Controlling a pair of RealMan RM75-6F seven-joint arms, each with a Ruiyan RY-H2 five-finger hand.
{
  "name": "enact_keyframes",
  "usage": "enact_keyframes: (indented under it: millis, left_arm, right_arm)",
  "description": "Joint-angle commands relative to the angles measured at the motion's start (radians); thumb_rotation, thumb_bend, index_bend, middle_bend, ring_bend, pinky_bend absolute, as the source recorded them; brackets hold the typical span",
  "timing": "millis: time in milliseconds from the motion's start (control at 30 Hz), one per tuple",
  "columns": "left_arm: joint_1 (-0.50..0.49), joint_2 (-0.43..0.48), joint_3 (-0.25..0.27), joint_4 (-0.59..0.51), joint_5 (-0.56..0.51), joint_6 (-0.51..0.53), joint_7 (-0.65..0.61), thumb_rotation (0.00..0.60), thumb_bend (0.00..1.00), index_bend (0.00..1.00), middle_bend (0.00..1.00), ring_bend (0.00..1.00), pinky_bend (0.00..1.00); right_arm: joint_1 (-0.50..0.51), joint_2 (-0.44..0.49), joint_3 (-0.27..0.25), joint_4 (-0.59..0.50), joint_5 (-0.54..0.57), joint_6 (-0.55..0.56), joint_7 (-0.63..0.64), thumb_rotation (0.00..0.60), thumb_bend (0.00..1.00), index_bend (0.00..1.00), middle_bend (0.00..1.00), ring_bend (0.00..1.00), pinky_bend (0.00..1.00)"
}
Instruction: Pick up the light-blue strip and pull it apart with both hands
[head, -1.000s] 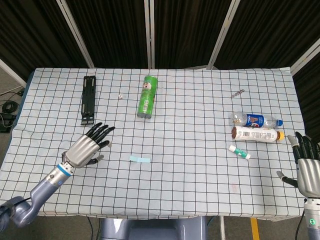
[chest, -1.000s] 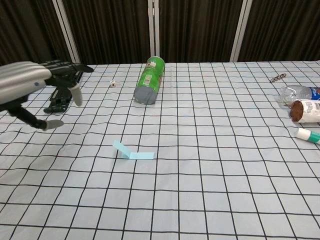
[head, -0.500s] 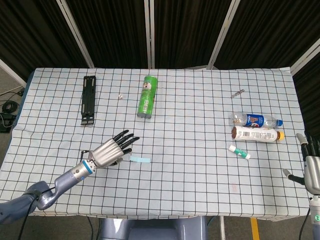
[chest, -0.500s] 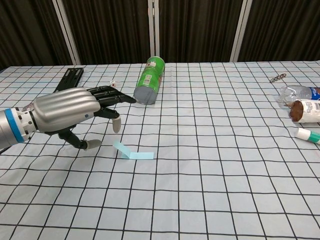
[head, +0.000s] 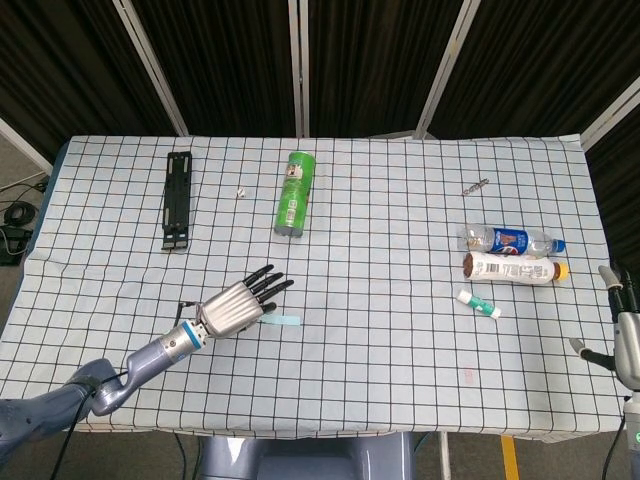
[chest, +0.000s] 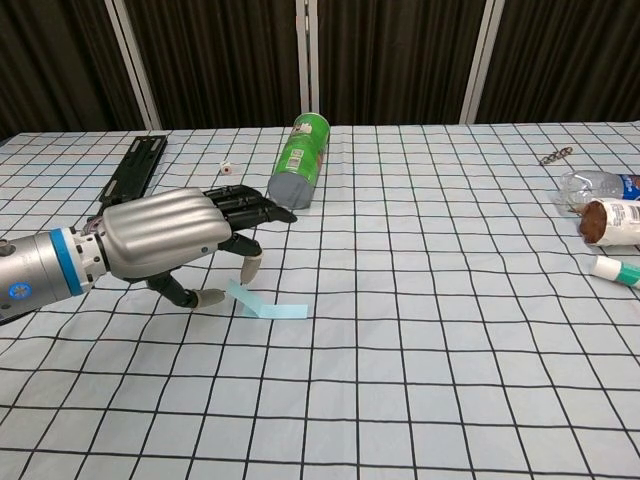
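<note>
The light-blue strip (chest: 265, 305) lies on the checked desk (head: 400, 330), with one end bent up. The left robot hand (chest: 170, 240) hangs just over that end with its fingers partly open and holds nothing (one fingertip is right beside the strip). The right robot hand (head: 628, 335) is at the far right edge of the desk, also holding nothing, fingers apart.

A robotics test lab: a desk (head: 400, 340) draped in a grid-checked cloth stands before black curtains (head: 370, 60) hung between metal posts (head: 297, 65). Assorted test props lie scattered across it, among them a green can (head: 293, 194), bottles (head: 510, 254) and a black bracket (head: 178, 199).
</note>
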Motion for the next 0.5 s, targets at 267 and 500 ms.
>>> enact_keyframes:
  millis: [267,500]
  left_arm:
    - [-0.029,-0.020,0.012,0.012,-0.021,-0.019,0.024,0.600,0.44,0.50,0.00,0.00,0.00]
    - [-0.037,-0.019,0.017,0.002,-0.038,-0.023,0.043,0.600,0.45,0.52,0.00,0.00,0.00]
  right_arm:
    - [0.000,0.002,0.001,0.001,0.003,0.001,0.003,0.600,0.00,0.01,0.00,0.00,0.00]
    - [-0.001,0.005,0.002,0.002,0.003,0.003,0.010,0.600,0.00,0.01,0.00,0.00,0.00]
